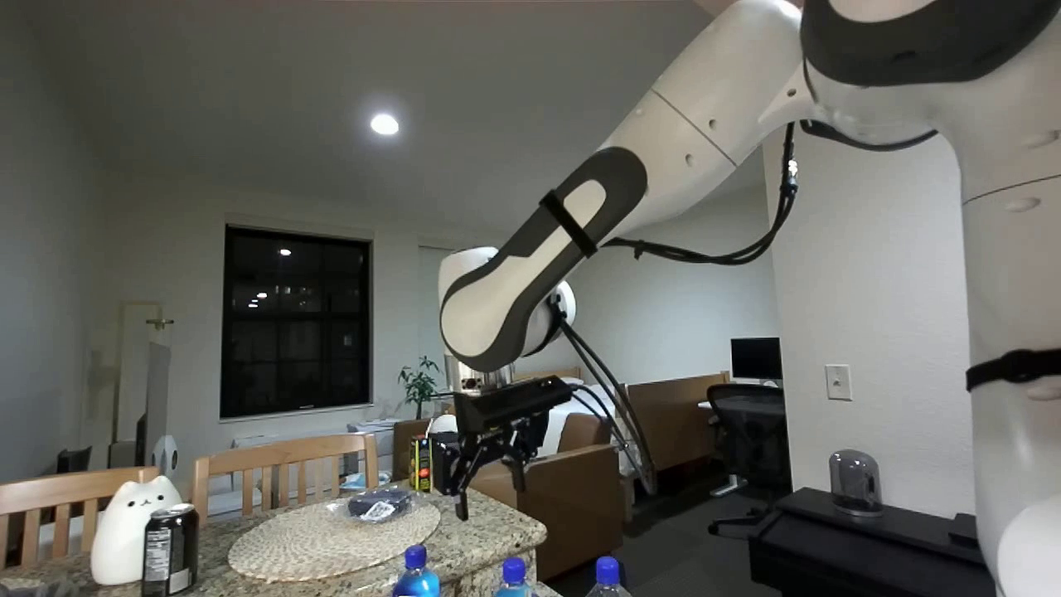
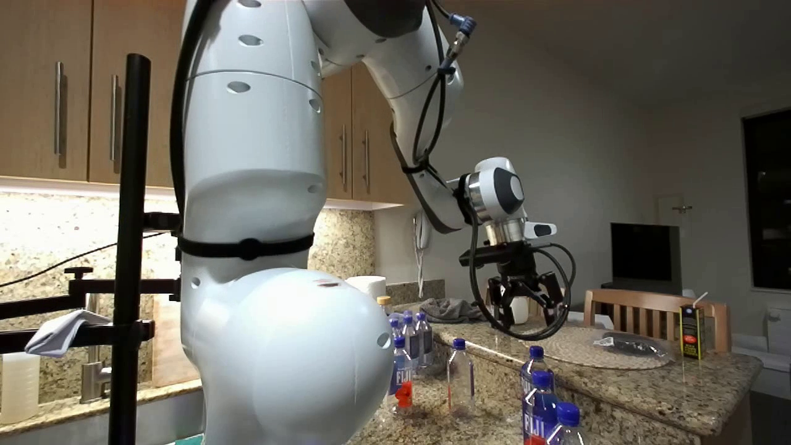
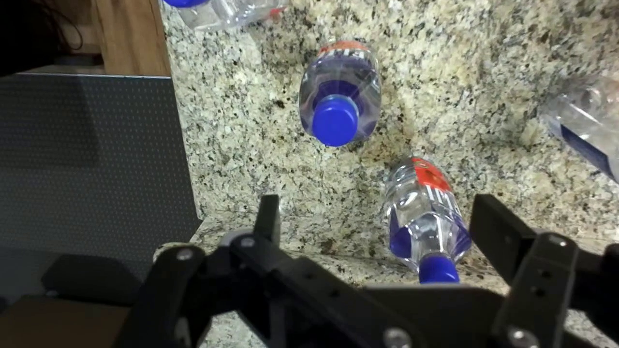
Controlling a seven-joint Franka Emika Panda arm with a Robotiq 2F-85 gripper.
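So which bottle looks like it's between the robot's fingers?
In the wrist view, the Fiji bottle whose cap shows between the fingers of the open gripper; the other bottles show farther out.

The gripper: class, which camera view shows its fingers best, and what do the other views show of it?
The wrist view: the gripper is largest there, both fingers close up and wide apart. Both exterior views show it smaller, also open; in an exterior view, a looping cable passes in front of it.

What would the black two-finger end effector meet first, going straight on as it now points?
Probably the blue-capped clear plastic bottle, between the fingers in the wrist view; depth is unclear.
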